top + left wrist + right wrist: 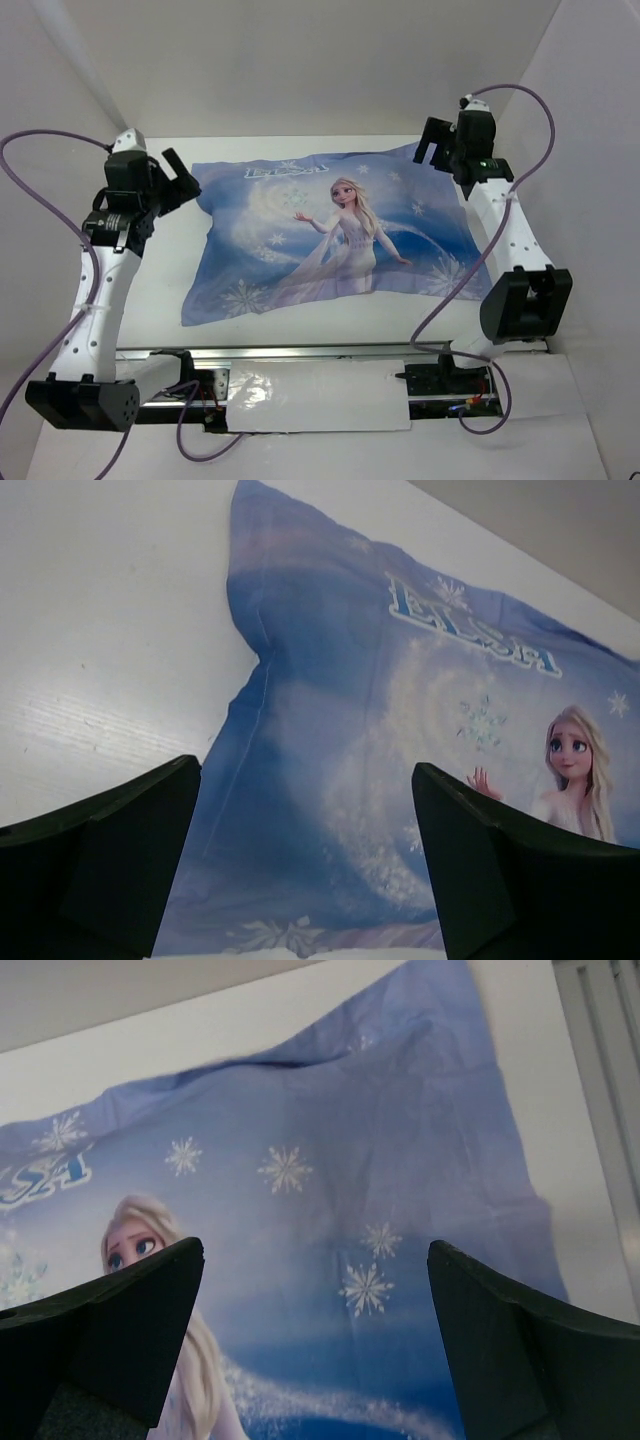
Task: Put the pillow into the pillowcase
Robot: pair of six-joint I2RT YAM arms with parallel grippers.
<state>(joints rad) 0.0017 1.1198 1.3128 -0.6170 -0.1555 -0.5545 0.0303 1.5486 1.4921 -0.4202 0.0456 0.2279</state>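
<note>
White bench (170,270) carries pillowcase (330,240), print up, plump; pillow unseen, probably inside already. Left end effector (185,182) and right end effector (428,148) open, empty, beside pillowcase's far corners. Task looks nearly finished.

Robot lab cell, plain white walls (300,60), white table (160,280), bolted arm rail (320,352)

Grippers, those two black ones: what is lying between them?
The blue pillowcase lies between the left gripper and right gripper, printed side up, as the top view shows.
</note>
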